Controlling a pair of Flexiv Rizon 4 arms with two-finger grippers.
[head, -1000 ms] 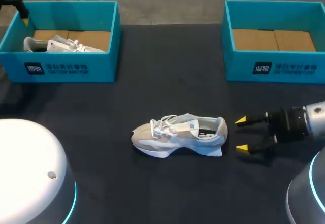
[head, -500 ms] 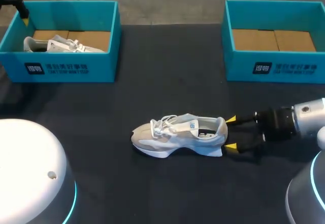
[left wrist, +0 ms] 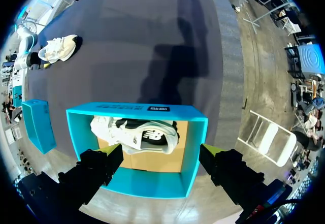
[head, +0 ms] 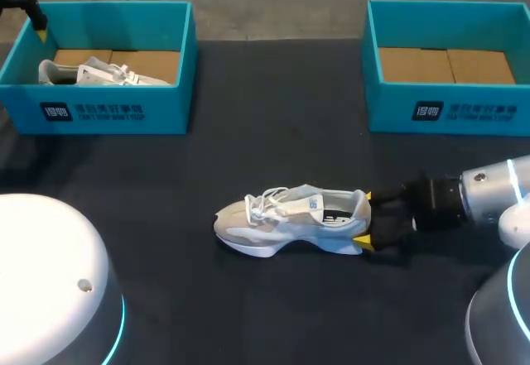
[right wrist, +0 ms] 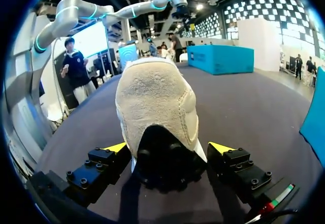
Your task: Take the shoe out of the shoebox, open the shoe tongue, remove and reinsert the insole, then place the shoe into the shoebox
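Note:
A white and beige shoe (head: 290,220) lies on its sole in the middle of the black table, toe to the left. My right gripper (head: 365,218) is at its heel and open, one yellow-tipped finger on each side. In the right wrist view the beige heel (right wrist: 157,107) fills the space between the fingers (right wrist: 114,150), with a small gap on either side. My left gripper (left wrist: 160,153) hangs open above the left teal shoebox (left wrist: 195,148), which holds a second white shoe (left wrist: 134,135). In the head view only one left fingertip (head: 40,32) shows, at that box's far left corner.
The left shoebox (head: 99,112) stands at the back left. An identical teal shoebox (head: 447,112) with a bare cardboard floor stands at the back right. Rounded white arm bases (head: 50,282) fill the near corners.
My right gripper has slid left along the table, from a short way behind the shoe to around its heel. The shoe and the left arm have not moved.

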